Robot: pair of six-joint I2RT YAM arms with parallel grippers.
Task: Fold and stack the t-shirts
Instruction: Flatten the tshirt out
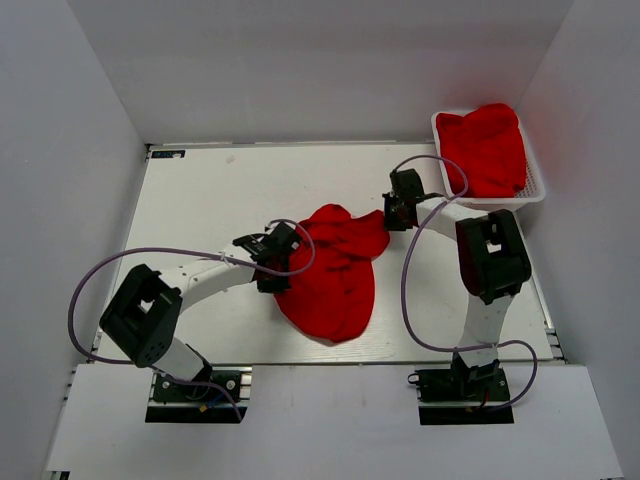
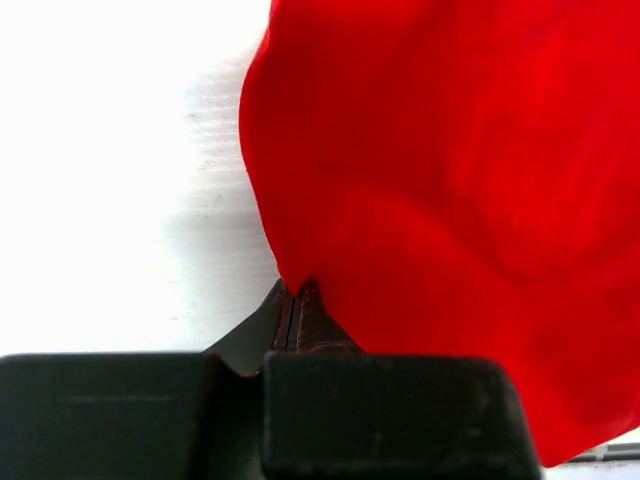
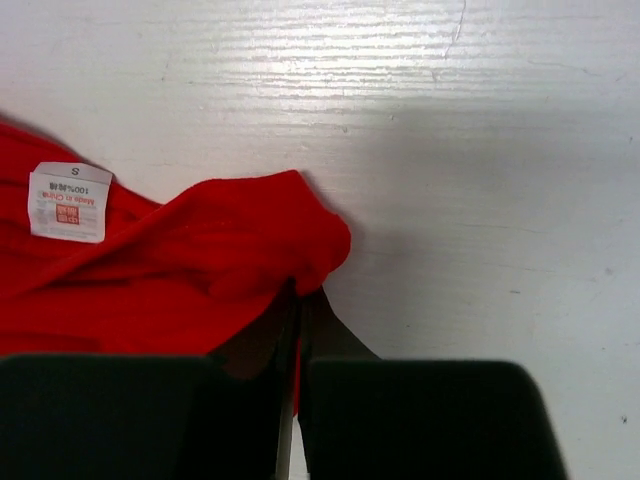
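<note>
1. A loose t-shirt (image 1: 335, 275) lies crumpled in the middle of the white worktop (image 1: 200, 190). Its lower hem bulges toward 6 o'clock and stops near the worktop's near edge.
2. The left pincer (image 1: 284, 244) is clenched on the shirt's edge at about 10 o'clock. In the left wrist view its fingertips (image 2: 283, 312) meet with a point of red cloth nipped between them.
3. The right pincer (image 1: 392, 213) grasps the shirt's corner at 2 o'clock. In the right wrist view the fingers are pressed together over a fold of fabric, and a white size label (image 3: 68, 202) lies at 9 o'clock from there.
4. A white mesh basket (image 1: 537, 190) sits at the worktop's 1 o'clock corner, heaped with basket t-shirts (image 1: 487, 148) of the same red.
5. Bare worktop spreads widely from 9 to 12 o'clock of the loose shirt. A narrower bare strip runs at 3 o'clock, beside the right arm.
</note>
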